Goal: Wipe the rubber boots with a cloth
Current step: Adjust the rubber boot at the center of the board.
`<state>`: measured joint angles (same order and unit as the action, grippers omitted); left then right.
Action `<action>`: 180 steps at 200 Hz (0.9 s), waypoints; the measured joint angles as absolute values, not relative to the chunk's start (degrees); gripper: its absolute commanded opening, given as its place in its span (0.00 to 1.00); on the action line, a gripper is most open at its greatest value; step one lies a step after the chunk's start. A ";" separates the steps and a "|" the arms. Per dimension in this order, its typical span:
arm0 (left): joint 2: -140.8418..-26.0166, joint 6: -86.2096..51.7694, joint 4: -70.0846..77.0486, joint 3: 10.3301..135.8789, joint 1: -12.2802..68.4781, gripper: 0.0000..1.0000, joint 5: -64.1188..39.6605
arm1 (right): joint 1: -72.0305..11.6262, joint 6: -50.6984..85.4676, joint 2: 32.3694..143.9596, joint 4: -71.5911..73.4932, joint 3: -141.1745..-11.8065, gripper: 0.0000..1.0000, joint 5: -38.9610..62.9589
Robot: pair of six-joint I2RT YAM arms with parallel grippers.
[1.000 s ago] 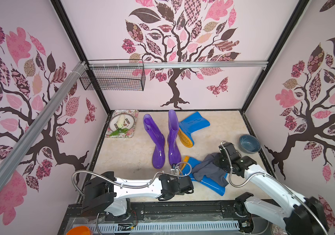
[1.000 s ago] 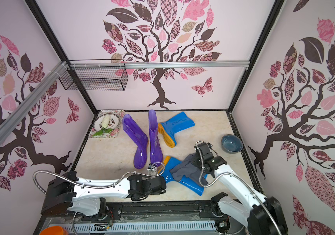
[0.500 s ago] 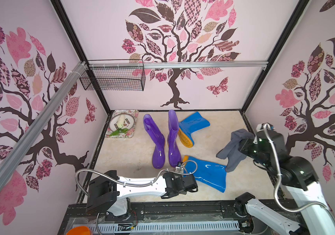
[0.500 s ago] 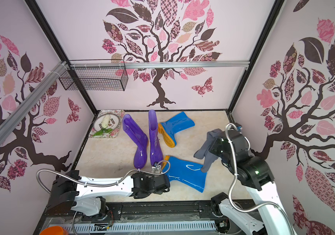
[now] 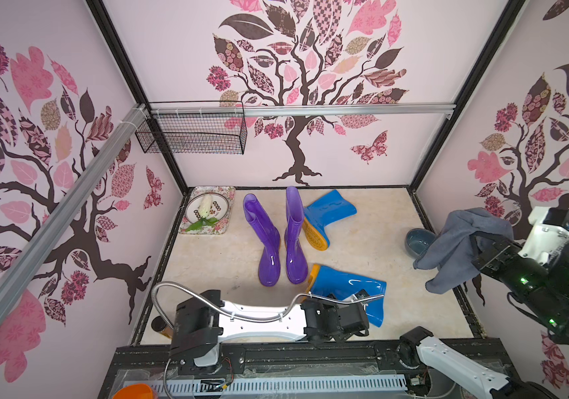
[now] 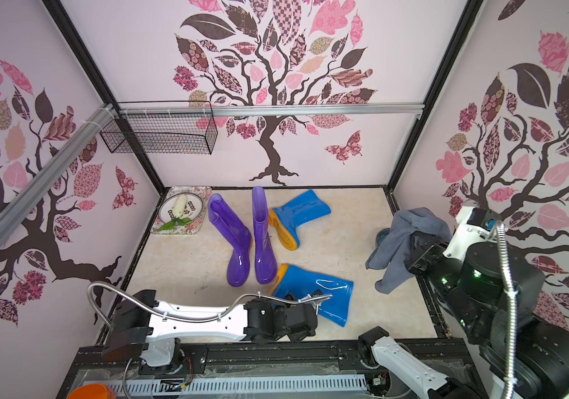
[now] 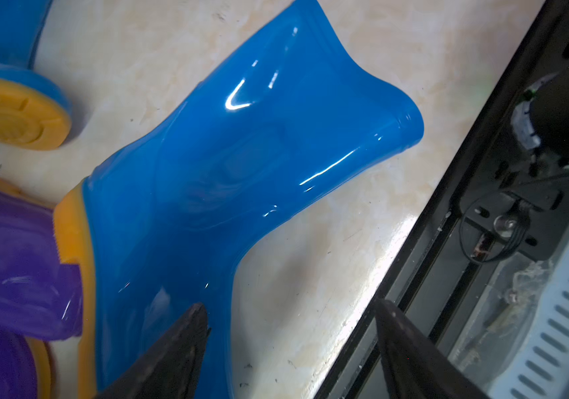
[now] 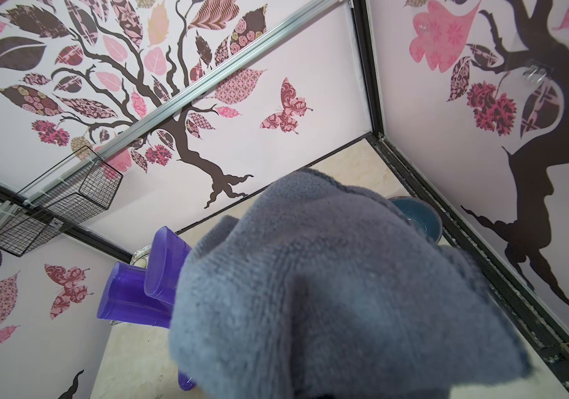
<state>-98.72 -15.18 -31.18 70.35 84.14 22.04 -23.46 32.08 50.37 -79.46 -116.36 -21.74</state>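
Left pincer (image 7: 290, 304): mine stood open, low over the near edge of the table (image 5: 207, 269), with bare tabletop showing between the jaws and nothing held.
Left fingertips (image 7: 195, 321): one lay over the foot of the near blue boot (image 5: 348, 288); the other was out by the black frame (image 7: 449, 193) at the table's edge. Whether the first touched the rubber I could not tell.
Right pincer (image 5: 480, 247): I had it raised high on the right side, closed on the cloth (image 5: 459, 241); its tips were buried in the folds.
Cloth: it hung bunched from that pincer, clear of the tabletop, and in both top views it covered part of the bowl (image 5: 416, 241) by the right wall.
Near blue boot: it lay on its side close to my left arm, glossy, its orange sole just beside the toe of a purple boot (image 7: 17, 259).
Purple boots (image 5: 267, 241): the pair stood upright side by side in the middle, toes toward me.
Far blue boot (image 5: 329, 212): it lay on its side behind them, sole just beside the right purple one.
Tray (image 5: 229, 221): it sat in the far left corner with a plate (image 5: 224, 207) on it.
Wire basket (image 5: 193, 136): it hung from the rail on the back wall, above the tray.
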 measured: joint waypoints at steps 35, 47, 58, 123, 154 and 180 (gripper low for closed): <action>-104.68 -4.03 -25.23 71.33 84.12 0.79 22.06 | -24.05 31.18 50.46 -82.19 -122.48 0.00 -20.36; -106.87 -1.10 -23.86 72.55 84.12 0.79 22.57 | -24.40 30.89 50.06 -82.54 -122.85 0.00 -19.94; -109.23 1.10 -22.70 74.30 84.12 0.79 22.94 | -24.75 30.72 49.80 -83.07 -122.80 0.00 -19.62; -118.91 8.29 -18.63 79.66 81.89 0.77 24.32 | -27.97 30.39 47.68 -84.75 -122.74 0.00 -19.20; -121.14 10.13 -18.72 82.52 80.49 0.70 23.22 | -30.87 31.18 46.83 -84.86 -122.61 0.00 -19.84; -122.50 10.79 -20.36 84.71 80.49 0.55 22.24 | -31.44 31.48 46.63 -84.88 -122.56 0.00 -19.92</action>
<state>-122.50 10.79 -20.36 84.71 80.49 22.24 -31.44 31.48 46.63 -84.88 -122.56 -19.92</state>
